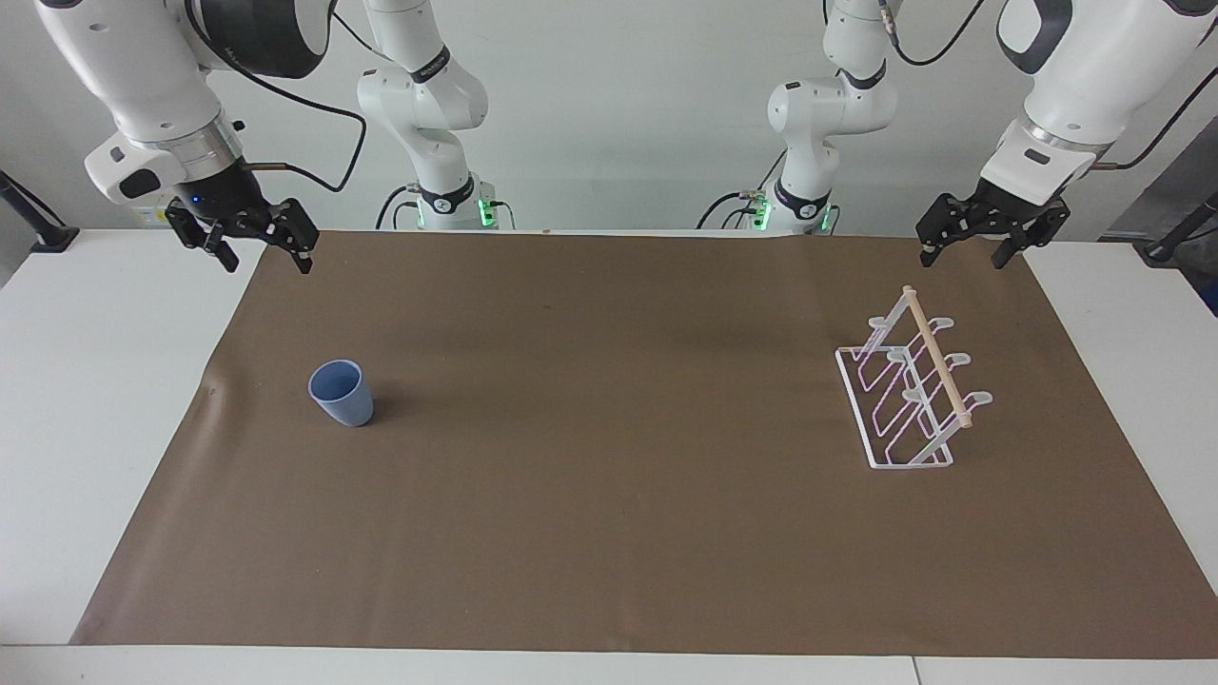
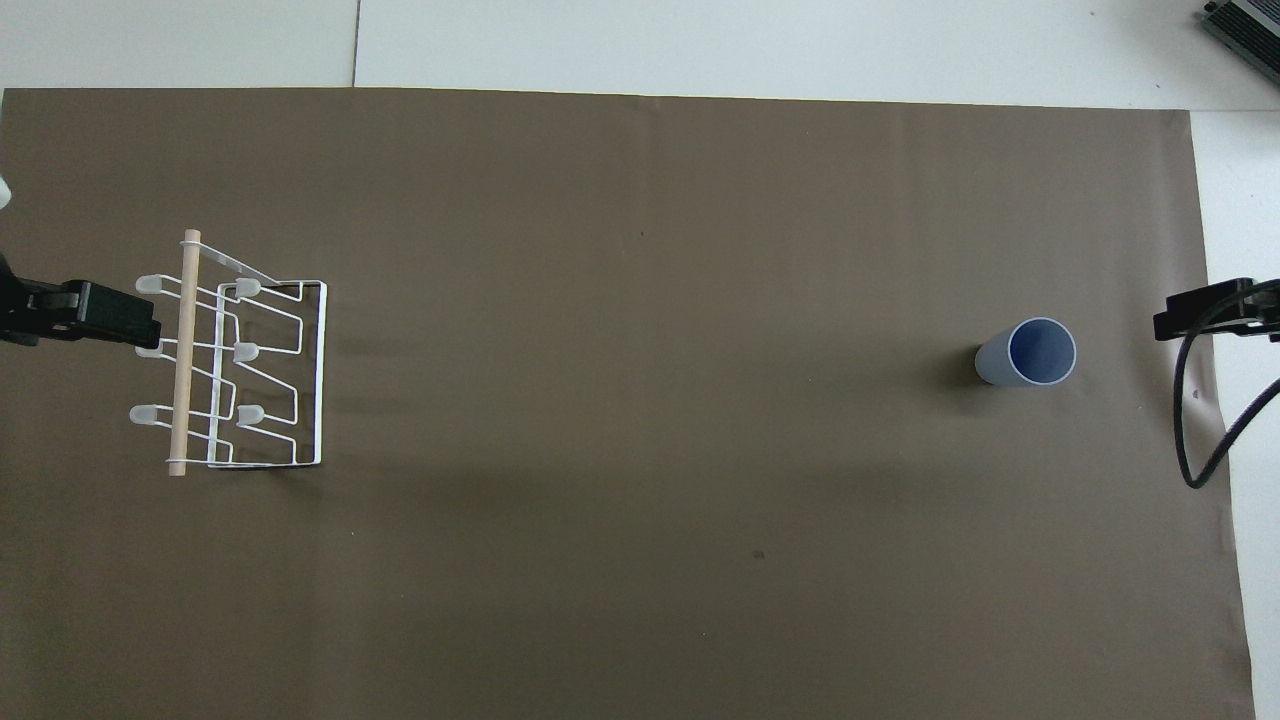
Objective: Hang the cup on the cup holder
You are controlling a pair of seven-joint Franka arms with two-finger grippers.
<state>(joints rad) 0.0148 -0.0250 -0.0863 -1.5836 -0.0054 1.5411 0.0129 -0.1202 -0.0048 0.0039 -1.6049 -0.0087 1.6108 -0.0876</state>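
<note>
A small light-blue cup [image 1: 341, 393] [image 2: 1030, 353] stands upright, mouth up, on the brown mat toward the right arm's end of the table. The white wire cup holder [image 1: 909, 390] [image 2: 235, 365] with its wooden dowel stands toward the left arm's end, and nothing hangs on its prongs. My right gripper [image 1: 266, 261] [image 2: 1190, 318] hovers open and empty over the mat's edge, apart from the cup. My left gripper [image 1: 961, 255] [image 2: 100, 315] hangs open and empty in the air beside the holder, touching nothing.
A brown mat [image 1: 609, 495] covers most of the white table [image 1: 86, 381]. A black cable [image 2: 1195, 440] loops down from the right arm near the mat's edge. A grey device [image 2: 1245, 25] lies at the table's corner farthest from the robots.
</note>
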